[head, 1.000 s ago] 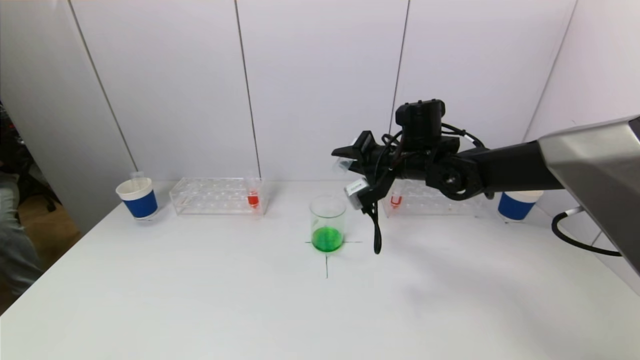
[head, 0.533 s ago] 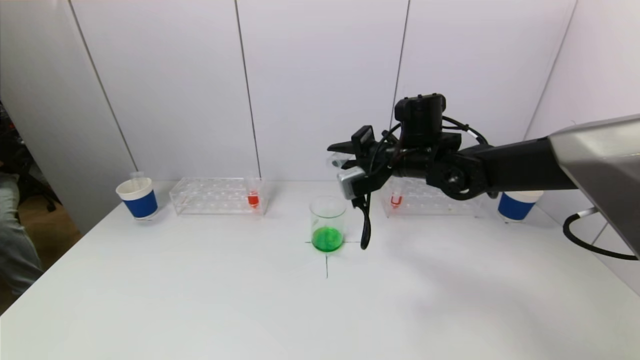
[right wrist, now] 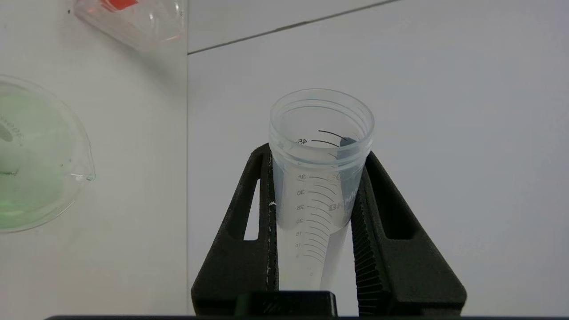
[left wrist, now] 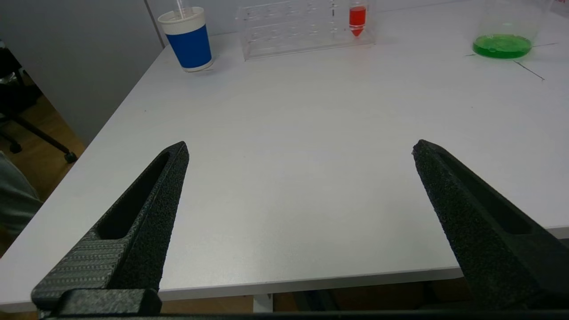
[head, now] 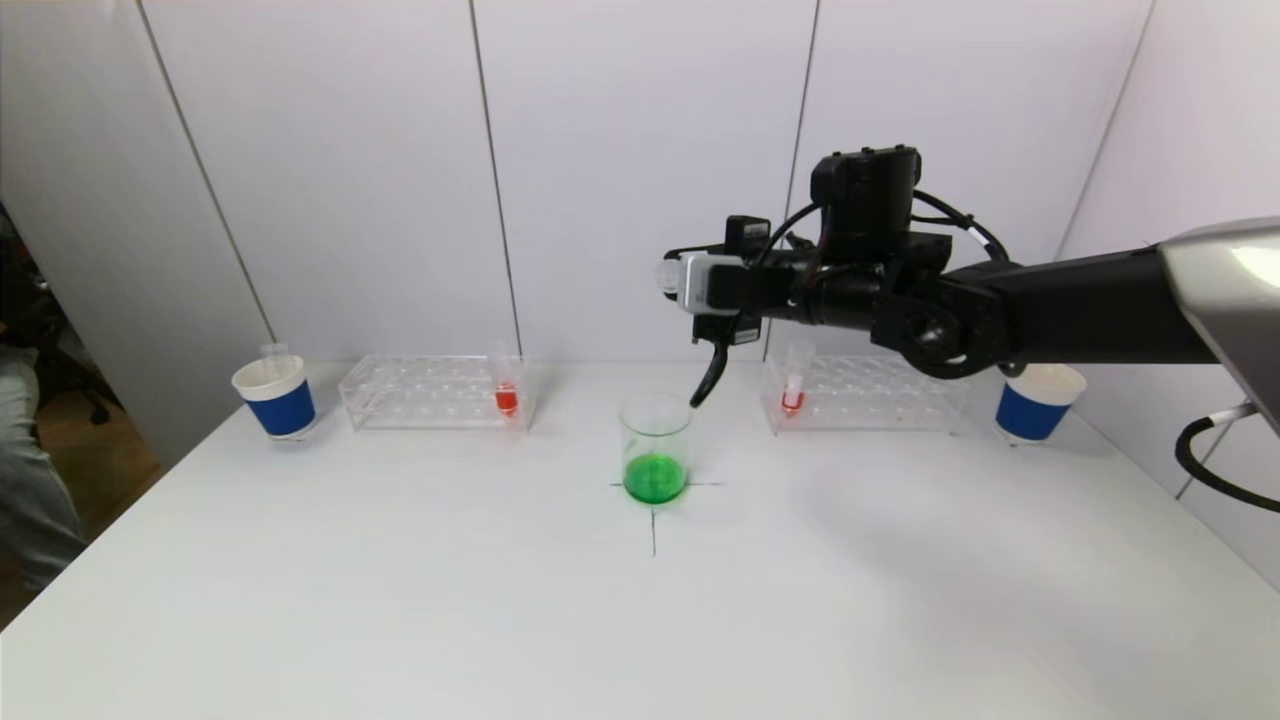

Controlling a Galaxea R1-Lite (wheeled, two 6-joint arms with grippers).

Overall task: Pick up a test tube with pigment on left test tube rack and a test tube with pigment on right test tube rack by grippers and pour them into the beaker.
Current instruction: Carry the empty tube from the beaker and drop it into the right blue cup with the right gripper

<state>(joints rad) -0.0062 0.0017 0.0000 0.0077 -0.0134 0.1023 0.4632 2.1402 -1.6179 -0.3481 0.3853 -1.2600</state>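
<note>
Beaker at table centre already holds green liquid; right gripper, raised just above it, clamps an empty-looking test tube, while left gripper idles wide open, red tube unpicked in left rack.

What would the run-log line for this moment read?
right gripper: shut on empty tube, beside beaker | left gripper: open, idle | beaker: green liquid

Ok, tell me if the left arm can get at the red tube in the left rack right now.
Probably yes: the left gripper is open and holds nothing, and only bare table lies between it and the red tube standing in the left rack.
</note>
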